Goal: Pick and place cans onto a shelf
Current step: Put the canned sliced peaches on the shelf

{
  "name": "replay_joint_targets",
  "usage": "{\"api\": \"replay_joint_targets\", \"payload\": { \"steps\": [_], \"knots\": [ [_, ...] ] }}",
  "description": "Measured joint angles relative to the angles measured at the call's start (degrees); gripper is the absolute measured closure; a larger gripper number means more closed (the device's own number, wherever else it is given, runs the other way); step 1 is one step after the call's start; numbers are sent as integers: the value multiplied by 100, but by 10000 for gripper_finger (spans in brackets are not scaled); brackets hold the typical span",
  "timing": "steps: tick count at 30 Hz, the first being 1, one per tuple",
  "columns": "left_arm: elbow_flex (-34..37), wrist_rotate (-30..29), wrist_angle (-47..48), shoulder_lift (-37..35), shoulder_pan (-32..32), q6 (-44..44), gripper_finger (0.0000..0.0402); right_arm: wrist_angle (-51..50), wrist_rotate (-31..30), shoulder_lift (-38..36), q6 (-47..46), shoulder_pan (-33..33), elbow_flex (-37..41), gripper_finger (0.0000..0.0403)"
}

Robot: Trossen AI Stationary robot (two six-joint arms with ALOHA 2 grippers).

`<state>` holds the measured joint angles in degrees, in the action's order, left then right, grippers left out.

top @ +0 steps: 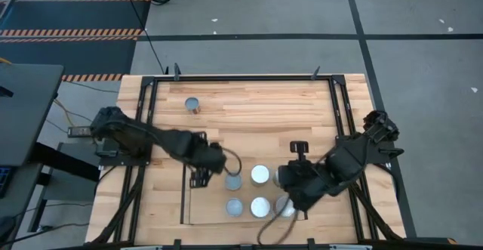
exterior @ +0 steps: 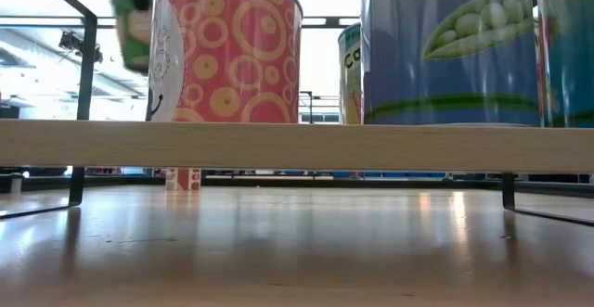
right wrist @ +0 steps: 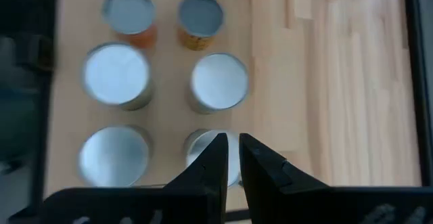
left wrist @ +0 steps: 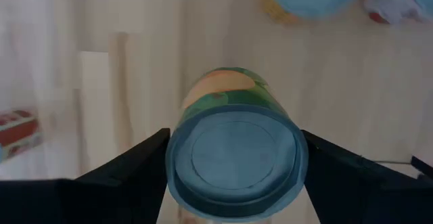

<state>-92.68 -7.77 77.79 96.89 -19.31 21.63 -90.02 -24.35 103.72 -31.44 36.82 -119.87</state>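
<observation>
From above, we see the left tool (top: 204, 162) clamped on a can (top: 232, 180) over the shelf (top: 183, 205); the right tool (top: 290, 197), fingers together, hovers beside it above the other cans (top: 259, 175). In the left wrist view, the can (left wrist: 233, 163) sits between our fingers (left wrist: 135, 166), gripped across its sides. It looks rigid, smooth, probably slippery.
</observation>
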Motion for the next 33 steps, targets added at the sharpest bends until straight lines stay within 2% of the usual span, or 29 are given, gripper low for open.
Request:
{"api": "replay_joint_targets", "payload": {
  "steps": [7, 12, 17, 24, 33],
  "knots": [
    [37, 9, -134, 625, -282, 201, 112, 0, -257, -109, -100, 260, 0, 367],
    [39, 238, -143, 998, -234, 301, 111, 1, -46, -113, -110, 284, 85, 384],
    [39, 356, -377, 1086, -316, 235, 111, 4, 2, -258, -282, 282, 362, 398],
    [39, 432, -583, 1086, -454, 206, 111, 0, 16, -498, -534, 280, 916, 389],
    [39, 852, -742, 1252, -433, 144, 111, 8, 39, -507, -614, 276, 977, 394]
  ]
}}
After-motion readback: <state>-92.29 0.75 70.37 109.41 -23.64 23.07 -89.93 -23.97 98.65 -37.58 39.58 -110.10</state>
